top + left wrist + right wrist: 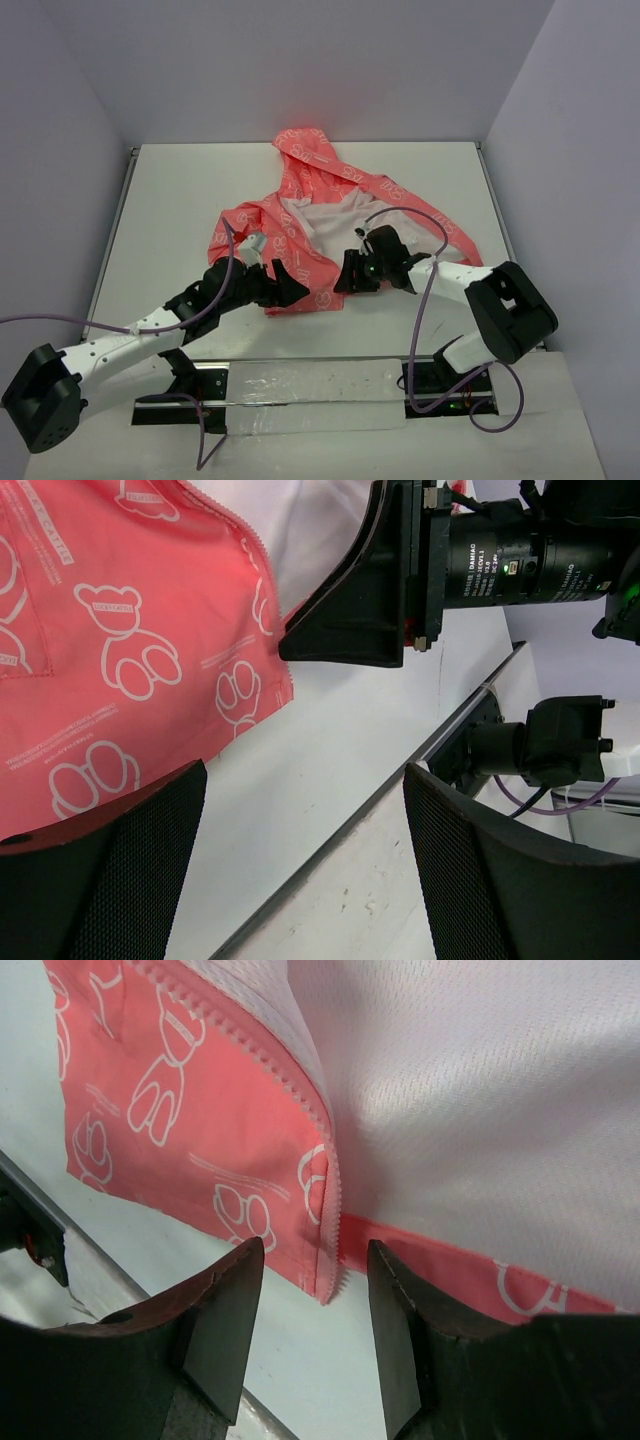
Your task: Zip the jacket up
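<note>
Jacket (330, 225) lies unzipped, lining up, from the table's (180, 200) far edge to its centre. Right gripper (315, 1252), jaws parted, straddles the zipper's (326, 1175) lower end, likely to seat it. Left gripper (292, 287), released, waits beside the hem.

Soft, even overhead light fills the white-walled cell. The table (180, 200) reads bright, with faint shadows beneath the arms toward 6 o'clock. The jacket (292, 215) looks oversaturated, glowing at its hood at 12 o'clock. Up close, the dark fingers (220, 1330) of the right gripper (315, 1250) blur at 6 o'clock, while the fabric weave is crisp.
</note>
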